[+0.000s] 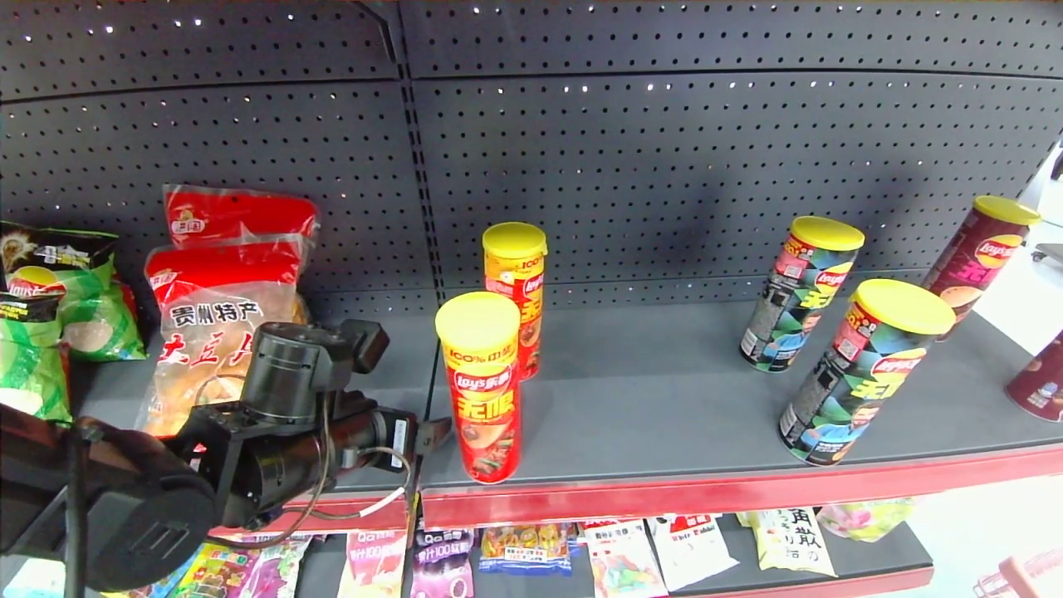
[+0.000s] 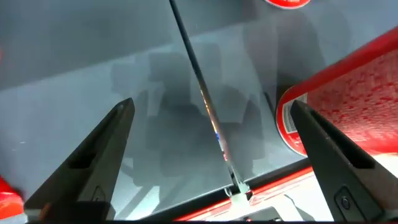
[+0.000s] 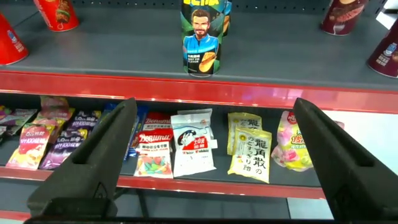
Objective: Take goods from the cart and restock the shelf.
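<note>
Two red chip cans with yellow lids stand on the grey shelf (image 1: pixel 631 399), one at the front (image 1: pixel 484 390) and one behind it (image 1: pixel 516 291). My left gripper (image 1: pixel 428 433) sits low at the shelf's front edge, just left of the front red can. In the left wrist view the left gripper (image 2: pixel 211 106) is open over bare shelf, and the red can (image 2: pixel 354 99) lies just outside one finger (image 2: pixel 329 155). My right gripper (image 3: pixel 214 102) is open and holds nothing, hanging before the shelf's red front edge (image 3: pixel 249 93), below a dark chip can (image 3: pixel 202 37).
Two dark cans (image 1: pixel 801 291) (image 1: pixel 864 374) and a maroon can (image 1: pixel 980 249) stand on the shelf's right half. Red snack bags (image 1: pixel 216 307) and green bags (image 1: pixel 50 307) fill the left. Several candy packets (image 3: pixel 186 146) lie on the lower shelf.
</note>
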